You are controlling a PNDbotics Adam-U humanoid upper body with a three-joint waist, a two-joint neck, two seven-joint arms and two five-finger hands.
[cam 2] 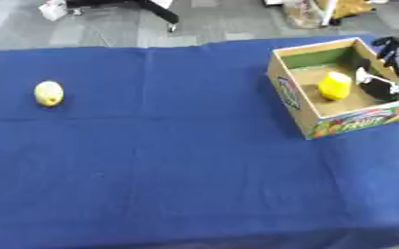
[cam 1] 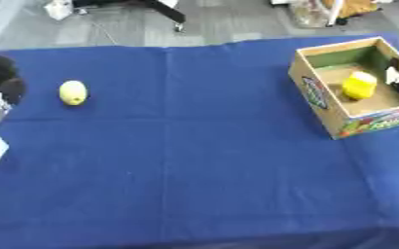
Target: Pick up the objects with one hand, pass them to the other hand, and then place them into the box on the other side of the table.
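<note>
Blue cloth covers the bench (cam 1: pixel 194 160), with grey floor beyond its far edge. On the robot's right, the right robot hand (cam 2: pixel 382 82) reaches into the open cardboard box (cam 2: pixel 292 92), its fingers spread apart and holding nothing; a yellow object (cam 2: pixel 334 85) lies on the box floor just beside those fingers. Well apart from that hand, across the cloth, a yellow-green fruit (cam 1: pixel 73 92) sits near the left robot hand (cam 1: pixel 3 80), whose fingers I cannot make out.

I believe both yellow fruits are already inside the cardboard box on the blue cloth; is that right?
Not quite: only one yellow object lies in the open cardboard box. The other round yellow fruit sits on the blue cloth at the far left, as the left eye view shows.
</note>
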